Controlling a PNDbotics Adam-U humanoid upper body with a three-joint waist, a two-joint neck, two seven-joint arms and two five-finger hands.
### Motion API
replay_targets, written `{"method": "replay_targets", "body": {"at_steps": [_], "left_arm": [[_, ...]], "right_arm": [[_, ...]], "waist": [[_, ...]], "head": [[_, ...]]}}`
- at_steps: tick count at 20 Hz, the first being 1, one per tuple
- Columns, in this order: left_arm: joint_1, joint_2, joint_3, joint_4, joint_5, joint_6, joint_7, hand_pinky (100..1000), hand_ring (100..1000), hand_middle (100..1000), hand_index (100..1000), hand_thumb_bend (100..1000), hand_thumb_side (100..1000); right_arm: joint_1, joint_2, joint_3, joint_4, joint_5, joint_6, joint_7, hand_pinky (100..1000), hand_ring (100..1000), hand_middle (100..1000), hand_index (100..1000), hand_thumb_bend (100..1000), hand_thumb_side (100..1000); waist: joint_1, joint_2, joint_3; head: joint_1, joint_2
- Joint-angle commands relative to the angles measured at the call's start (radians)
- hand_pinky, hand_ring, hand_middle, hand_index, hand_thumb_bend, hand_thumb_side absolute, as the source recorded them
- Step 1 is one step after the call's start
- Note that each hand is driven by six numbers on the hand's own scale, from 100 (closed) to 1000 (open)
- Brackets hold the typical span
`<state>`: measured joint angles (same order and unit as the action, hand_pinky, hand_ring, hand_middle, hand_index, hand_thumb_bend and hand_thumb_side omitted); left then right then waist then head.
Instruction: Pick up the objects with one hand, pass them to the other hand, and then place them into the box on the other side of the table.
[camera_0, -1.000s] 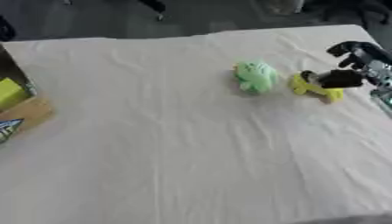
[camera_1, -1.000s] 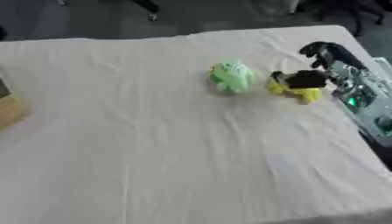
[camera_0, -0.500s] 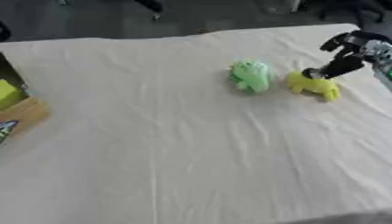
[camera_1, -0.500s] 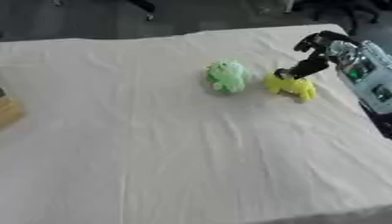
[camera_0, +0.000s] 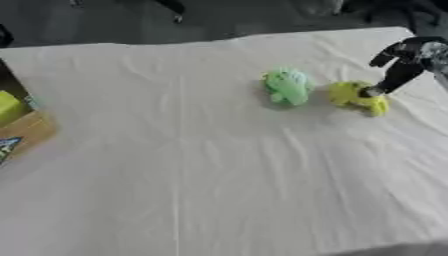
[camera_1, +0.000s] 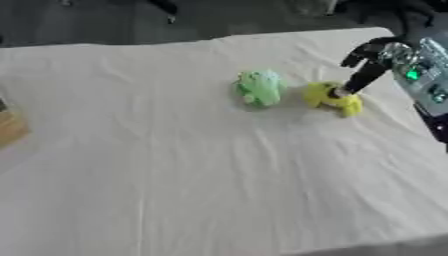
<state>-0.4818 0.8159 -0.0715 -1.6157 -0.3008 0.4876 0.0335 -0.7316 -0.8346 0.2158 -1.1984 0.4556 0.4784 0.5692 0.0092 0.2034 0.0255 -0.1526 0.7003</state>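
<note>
Two soft toys side by side, green toy (camera_0: 287, 86), yellow toy (camera_0: 356, 96) (right hand (camera_1: 374, 64) fingers straight, one tip touching it)

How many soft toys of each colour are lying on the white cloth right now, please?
Green soft toy: 1
Yellow soft toy: 1, with a finger of the right hand at its top
Total: 2

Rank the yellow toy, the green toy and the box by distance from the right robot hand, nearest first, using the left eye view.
From the right robot hand:
1. Yellow toy, at its fingertip, right side.
2. Green toy, just left of the yellow one.
3. Box, at the far left edge.
</note>
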Motion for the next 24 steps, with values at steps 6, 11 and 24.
{"method": "replay_targets", "body": {"at_steps": [6,11,24], "left_arm": [[-0.006,0.015,0.02,-0.001,0.007,0.003,0.007,597,705,632,806,207,493],[-0.008,0.013,0.021,-0.002,0.008,0.003,0.007,598,705,632,806,207,494],[-0.009,0.006,0.023,-0.004,0.015,0.007,0.013,597,705,632,806,199,507]], "right_arm": [[-0.029,-0.008,-0.023,0.063,0.063,-0.011,-0.008,898,867,873,839,497,184],[-0.036,0.006,-0.023,0.097,0.093,-0.017,-0.01,899,869,875,841,498,186],[-0.053,0.028,-0.028,0.167,0.149,-0.035,-0.028,903,874,881,843,489,165]], "waist": [[0.004,-0.011,0.001],[0.009,-0.008,0.005],[0.019,0.007,0.016]], "head": [[-0.005,-0.007],[-0.009,-0.006],[-0.004,-0.012]]}}
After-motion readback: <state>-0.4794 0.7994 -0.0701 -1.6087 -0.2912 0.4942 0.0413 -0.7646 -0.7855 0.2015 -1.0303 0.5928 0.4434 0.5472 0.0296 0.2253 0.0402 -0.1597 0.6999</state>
